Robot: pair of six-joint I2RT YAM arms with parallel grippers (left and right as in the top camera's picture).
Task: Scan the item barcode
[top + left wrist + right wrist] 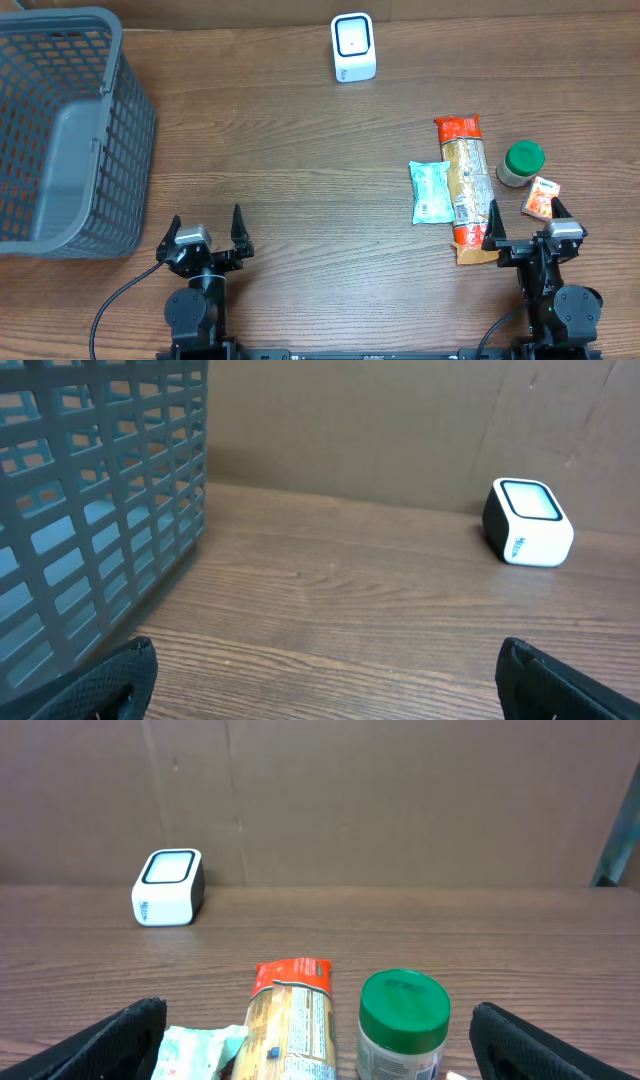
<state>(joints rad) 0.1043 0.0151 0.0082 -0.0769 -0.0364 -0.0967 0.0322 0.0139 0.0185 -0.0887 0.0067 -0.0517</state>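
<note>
Pasta bag (468, 190), teal packet (431, 192), green-lidded jar (521, 164), orange box (541, 197): four items are lying just ahead of right gripper (524, 216); one scanner (353, 47), one basket (130, 120); left gripper (207, 220) and right are standing spread apart.

Basket (95, 170) left, scanner (353, 47) behind, packets (466, 170) right.

Brown wood-grain table (300, 150) extends forward of the left gripper (207, 218) and right gripper (524, 215). Plain brown panel wall (350, 420) stands at its far edge. Lighting even.
</note>
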